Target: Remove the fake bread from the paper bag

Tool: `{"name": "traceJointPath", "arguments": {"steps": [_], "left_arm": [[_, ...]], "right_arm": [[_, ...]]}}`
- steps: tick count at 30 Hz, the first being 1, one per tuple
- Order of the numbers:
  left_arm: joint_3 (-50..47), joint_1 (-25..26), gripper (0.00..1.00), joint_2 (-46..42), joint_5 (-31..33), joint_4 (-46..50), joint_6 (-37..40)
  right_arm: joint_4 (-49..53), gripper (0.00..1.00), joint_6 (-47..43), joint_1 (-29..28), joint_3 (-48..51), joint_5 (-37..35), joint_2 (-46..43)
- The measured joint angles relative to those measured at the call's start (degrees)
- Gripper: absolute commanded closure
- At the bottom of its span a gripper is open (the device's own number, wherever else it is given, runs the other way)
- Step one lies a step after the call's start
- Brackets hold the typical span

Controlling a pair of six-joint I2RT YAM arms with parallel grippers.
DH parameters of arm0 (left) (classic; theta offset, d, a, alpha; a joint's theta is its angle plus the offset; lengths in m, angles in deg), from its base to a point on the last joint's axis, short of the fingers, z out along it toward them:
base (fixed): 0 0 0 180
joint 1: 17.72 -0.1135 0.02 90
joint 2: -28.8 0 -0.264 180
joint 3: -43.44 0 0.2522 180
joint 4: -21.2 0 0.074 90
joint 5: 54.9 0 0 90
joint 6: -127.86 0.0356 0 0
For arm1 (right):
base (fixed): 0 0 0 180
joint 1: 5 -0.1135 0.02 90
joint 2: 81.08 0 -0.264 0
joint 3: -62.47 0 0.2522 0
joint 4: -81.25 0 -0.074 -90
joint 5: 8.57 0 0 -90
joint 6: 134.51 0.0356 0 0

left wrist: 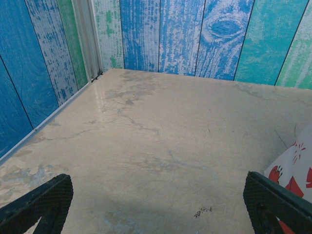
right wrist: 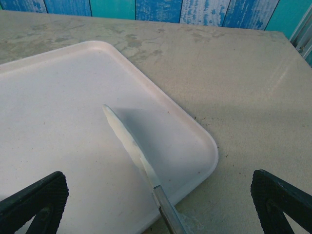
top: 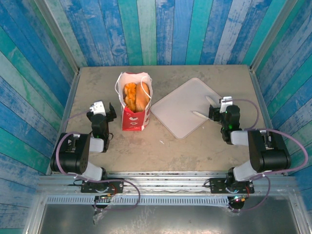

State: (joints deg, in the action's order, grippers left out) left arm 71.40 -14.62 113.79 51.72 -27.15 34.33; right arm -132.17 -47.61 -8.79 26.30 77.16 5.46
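The left tool (left wrist: 157, 207) is held well above the beige worktop (top: 195, 146), at its left side. Its two dark fingers are spread wide apart and hold nothing. Just to its right stands the paper bag (top: 134, 114), upright with its mouth open. The bag is white above and red at the base, with white cord handles. The white marks on the red are too small to read. The fake bread (top: 135, 95), glossy golden-orange pieces, is packed inside the bag.

The right tool (right wrist: 158, 204) is at the right side of the worktop, its fingers also spread wide and empty. Between them lie metal tongs (top: 201, 114), with their tips resting on a flat white tray (top: 178, 105). The tray lies just to the right of the bag.
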Motion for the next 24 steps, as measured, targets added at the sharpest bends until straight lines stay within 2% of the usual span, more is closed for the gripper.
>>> {"name": "traceJointPath", "arguments": {"steps": [13, 18, 24], "left_arm": [[-0.2, 0.0, 0.06, -1.4, 2.7, 2.6, -1.6], [-0.2, 0.0, 0.06, -7.2, 4.9, 6.0, -2.7], [-0.2, 0.0, 0.06, -17.2, 9.2, 11.2, -5.6]], "right_arm": [[1.6, 0.00, 0.1, 0.0, -1.2, -0.5, 0.0], [5.8, 0.00, 0.2, 0.0, -2.7, -1.5, -1.6], [14.1, 0.00, 1.7, 0.0, -5.6, -3.5, -9.6]]}}
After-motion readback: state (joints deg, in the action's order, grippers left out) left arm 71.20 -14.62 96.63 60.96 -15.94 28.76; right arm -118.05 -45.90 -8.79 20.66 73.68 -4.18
